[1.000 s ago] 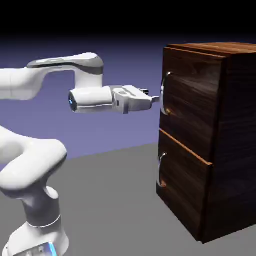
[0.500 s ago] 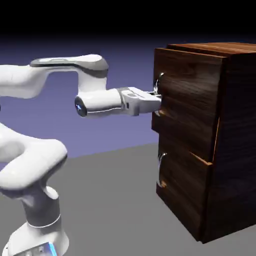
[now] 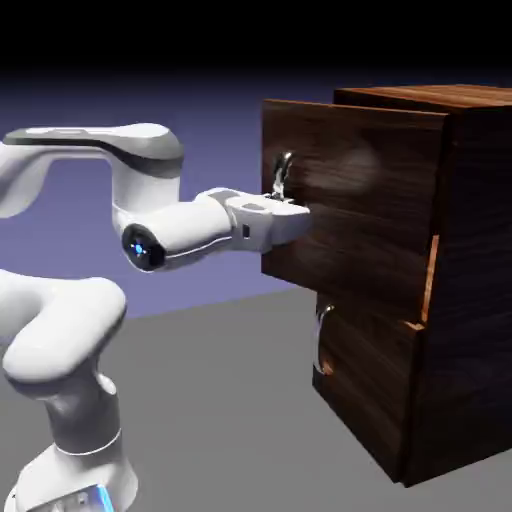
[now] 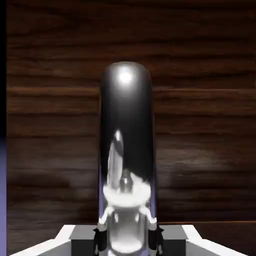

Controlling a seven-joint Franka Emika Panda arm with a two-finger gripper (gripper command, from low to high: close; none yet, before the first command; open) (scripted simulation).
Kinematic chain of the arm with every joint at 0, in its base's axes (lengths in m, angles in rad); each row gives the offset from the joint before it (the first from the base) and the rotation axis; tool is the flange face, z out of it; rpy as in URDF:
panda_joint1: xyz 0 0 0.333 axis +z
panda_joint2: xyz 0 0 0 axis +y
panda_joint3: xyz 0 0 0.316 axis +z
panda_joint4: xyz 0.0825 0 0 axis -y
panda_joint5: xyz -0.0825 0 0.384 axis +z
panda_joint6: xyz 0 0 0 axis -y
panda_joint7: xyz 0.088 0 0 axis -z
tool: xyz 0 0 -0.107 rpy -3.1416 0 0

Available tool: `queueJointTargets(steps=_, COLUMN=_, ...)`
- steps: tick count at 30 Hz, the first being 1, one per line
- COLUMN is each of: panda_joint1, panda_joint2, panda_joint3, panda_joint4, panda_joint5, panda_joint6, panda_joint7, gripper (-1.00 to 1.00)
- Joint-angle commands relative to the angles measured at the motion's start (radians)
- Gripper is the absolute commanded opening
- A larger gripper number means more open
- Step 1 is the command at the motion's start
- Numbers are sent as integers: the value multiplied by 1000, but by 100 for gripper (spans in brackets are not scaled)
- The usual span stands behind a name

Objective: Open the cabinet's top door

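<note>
1. The end effector (image 4: 127,240) is closed on the top door's handle (image 4: 126,135), one fingertip each side.
2. The top door (image 3: 350,200) stands partly open on the cabinet (image 3: 475,270), above the lower panel (image 3: 365,370), its handle side swung out.
3. Best to pull along the hinge's arc, turning the wrist with the door; a straight tug could slip the grip.

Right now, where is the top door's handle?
In the hand view, the handle runs down the middle, in front of the door's wood, its lower part between the end effector's two tips.
</note>
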State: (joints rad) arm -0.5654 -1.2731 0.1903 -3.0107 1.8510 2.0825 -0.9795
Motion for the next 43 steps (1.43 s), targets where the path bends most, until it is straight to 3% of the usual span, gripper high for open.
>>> queueJointTargets(steps=1, panda_joint1=-5, panda_joint2=4, panda_joint3=-36, panda_joint4=-2, panda_joint5=-38, panda_joint6=-29, panda_joint7=-3, gripper=-100)
queueJointTargets(steps=14, panda_joint1=-37, panda_joint2=256, panda_joint3=-507, panda_joint4=133, panda_joint5=-546, panda_joint6=-461, panda_joint7=-108, gripper=-100)
queueJointTargets(steps=30, panda_joint1=233, panda_joint2=835, panda_joint3=-967, panda_joint4=642, panda_joint5=-916, panda_joint6=-1057, panda_joint7=-342, gripper=-100)
queueJointTargets(steps=42, panda_joint1=325, panda_joint2=1259, panda_joint3=-1128, panda_joint4=1002, panda_joint5=-991, panda_joint6=-1463, panda_joint7=-606, gripper=-100)
queueJointTargets(steps=43, panda_joint1=325, panda_joint2=1259, panda_joint3=-1128, panda_joint4=1002, panda_joint5=-991, panda_joint6=-1463, panda_joint7=-606, gripper=100)
